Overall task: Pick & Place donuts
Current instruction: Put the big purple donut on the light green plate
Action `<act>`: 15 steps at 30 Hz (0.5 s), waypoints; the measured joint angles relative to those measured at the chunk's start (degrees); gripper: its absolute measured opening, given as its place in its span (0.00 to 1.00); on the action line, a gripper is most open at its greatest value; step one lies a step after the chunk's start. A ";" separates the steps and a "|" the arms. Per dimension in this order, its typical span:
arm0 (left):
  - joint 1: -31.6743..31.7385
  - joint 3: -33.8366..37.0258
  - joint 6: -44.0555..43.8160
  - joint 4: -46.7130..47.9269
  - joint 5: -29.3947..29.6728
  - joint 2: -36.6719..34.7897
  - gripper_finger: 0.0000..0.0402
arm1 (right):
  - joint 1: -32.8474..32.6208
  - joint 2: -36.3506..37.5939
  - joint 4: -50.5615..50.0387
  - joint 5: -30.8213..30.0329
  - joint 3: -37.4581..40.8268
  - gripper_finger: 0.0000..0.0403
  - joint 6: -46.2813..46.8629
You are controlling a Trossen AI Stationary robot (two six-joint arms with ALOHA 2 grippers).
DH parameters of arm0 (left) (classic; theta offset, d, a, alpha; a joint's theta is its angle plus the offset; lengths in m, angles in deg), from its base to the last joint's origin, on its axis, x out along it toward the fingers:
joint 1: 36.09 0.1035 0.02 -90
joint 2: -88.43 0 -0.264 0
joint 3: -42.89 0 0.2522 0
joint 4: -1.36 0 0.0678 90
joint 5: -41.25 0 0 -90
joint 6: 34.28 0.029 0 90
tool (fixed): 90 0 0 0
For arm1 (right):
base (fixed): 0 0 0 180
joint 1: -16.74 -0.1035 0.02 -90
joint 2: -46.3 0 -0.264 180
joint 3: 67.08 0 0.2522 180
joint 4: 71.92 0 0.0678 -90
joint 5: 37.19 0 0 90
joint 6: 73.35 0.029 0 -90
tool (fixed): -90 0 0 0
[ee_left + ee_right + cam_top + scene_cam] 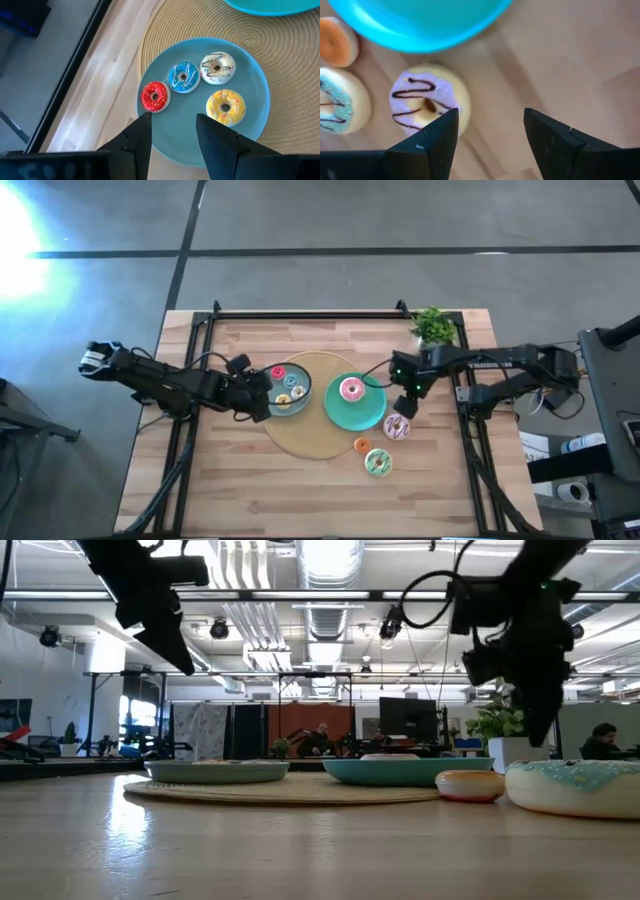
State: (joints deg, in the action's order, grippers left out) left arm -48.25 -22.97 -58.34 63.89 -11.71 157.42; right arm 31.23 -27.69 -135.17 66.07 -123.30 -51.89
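I'm working in an open lab or workshop hall: exposed ceiling ducts (330, 570) overhead, monitors (407, 720) and seated people (320, 738) beyond the wooden table (250, 840).

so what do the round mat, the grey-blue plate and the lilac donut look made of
Round mat: likely woven straw or rope, matte, with coiled ridges. Grey-blue plate: probably plastic or glazed ceramic, smooth with a soft sheen. Lilac donut: seems moulded plastic or rubber, with flat painted icing lines.
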 joint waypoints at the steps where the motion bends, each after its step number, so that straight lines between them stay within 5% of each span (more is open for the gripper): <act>1: 0.00 0.02 0.22 -0.47 0.00 0.00 0.32 | -0.03 0.36 1.43 1.02 1.47 0.54 1.28; 15: 0.04 0.00 0.49 -1.68 -0.32 0.00 0.32 | -2.61 -3.31 13.79 10.51 8.10 0.54 8.19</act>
State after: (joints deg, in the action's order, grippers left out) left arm -48.21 -22.97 -57.85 62.21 -12.04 157.42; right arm 28.62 -31.00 -121.38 76.58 -115.19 -43.70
